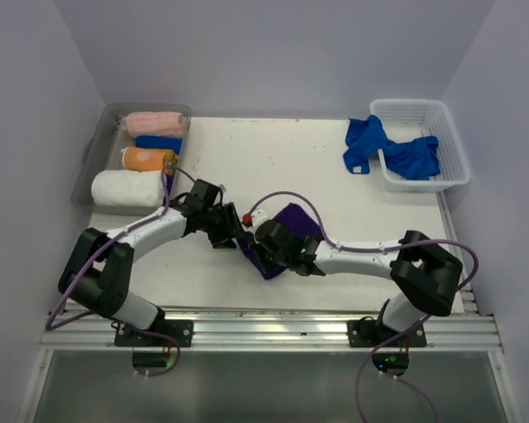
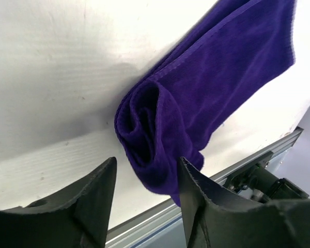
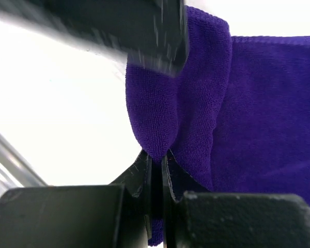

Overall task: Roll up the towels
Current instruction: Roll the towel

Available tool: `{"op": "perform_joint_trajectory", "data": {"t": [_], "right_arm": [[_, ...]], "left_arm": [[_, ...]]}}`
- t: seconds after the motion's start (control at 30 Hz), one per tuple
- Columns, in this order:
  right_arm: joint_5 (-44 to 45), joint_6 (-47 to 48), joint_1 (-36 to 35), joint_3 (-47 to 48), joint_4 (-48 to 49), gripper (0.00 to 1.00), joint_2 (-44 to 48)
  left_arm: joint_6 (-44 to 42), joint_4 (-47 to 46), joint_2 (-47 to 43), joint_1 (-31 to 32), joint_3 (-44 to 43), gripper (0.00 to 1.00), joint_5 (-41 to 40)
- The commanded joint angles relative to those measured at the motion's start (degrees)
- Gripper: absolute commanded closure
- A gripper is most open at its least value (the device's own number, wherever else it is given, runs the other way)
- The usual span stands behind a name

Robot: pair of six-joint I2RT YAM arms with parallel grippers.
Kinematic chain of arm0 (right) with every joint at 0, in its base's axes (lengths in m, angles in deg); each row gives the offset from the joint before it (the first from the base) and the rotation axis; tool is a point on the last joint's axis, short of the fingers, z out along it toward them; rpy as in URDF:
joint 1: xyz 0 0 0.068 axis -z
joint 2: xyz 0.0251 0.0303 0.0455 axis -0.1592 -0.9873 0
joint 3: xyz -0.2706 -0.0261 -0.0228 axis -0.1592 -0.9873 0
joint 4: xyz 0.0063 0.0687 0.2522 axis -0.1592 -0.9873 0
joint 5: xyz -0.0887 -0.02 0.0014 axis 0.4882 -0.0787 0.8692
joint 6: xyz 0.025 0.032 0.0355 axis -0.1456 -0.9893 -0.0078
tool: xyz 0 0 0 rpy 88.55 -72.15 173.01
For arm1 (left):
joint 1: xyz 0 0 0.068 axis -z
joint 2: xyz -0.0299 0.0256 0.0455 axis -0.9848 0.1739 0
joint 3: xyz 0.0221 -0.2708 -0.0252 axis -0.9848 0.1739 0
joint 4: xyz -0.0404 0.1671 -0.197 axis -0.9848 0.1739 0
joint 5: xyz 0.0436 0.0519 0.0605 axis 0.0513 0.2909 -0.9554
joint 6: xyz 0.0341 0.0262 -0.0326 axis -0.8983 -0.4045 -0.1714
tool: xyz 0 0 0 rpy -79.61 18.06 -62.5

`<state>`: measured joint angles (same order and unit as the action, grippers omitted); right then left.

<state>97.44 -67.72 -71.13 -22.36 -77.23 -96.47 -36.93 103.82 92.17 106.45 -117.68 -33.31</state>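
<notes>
A dark purple towel (image 1: 293, 220) lies at the middle of the table, its near-left end curled into a loose roll (image 2: 155, 129). My left gripper (image 1: 233, 231) stands open, its fingers (image 2: 95, 196) on either side of the roll's end without pinching it. From the right, my right gripper (image 1: 257, 254) is shut on a fold of the purple towel (image 3: 160, 113) at the roll's edge. Royal blue towels (image 1: 413, 157) lie in the white basket (image 1: 450, 132) at the back right, and one blue towel (image 1: 363, 144) hangs over its left rim onto the table.
A grey bin (image 1: 92, 154) at the back left holds rolled towels: pink (image 1: 154, 122), blue (image 1: 159, 142), orange (image 1: 147, 159) and white (image 1: 126, 188). The metal rail (image 1: 264, 330) runs along the near table edge, close below the roll.
</notes>
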Motion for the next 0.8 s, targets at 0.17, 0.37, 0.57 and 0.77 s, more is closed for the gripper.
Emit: {"op": "perform_joint_trajectory", "data": {"t": [0.17, 0.37, 0.57, 0.77], "right_arm": [[-19.2, -10.1, 5.7, -5.4, 11.2, 1.00, 2.6], [-26.3, -17.0, 11.4, -10.1, 18.4, 1.00, 3.2], [-31.4, -21.8, 16.3, -11.6, 22.4, 1.00, 1.1], [-37.3, -23.7, 19.5, -10.4, 22.3, 1.00, -2.5]], "left_arm": [[-2.3, 3.3, -6.4, -3.8, -3.5, 0.50, -1.3], [-1.8, -4.0, -10.1, -3.5, 2.9, 0.96, 3.1], [-5.2, -4.8, -10.5, -2.9, 3.4, 1.00, 5.1], [-8.4, -5.3, -8.7, -0.2, 1.9, 1.00, 7.4]]}}
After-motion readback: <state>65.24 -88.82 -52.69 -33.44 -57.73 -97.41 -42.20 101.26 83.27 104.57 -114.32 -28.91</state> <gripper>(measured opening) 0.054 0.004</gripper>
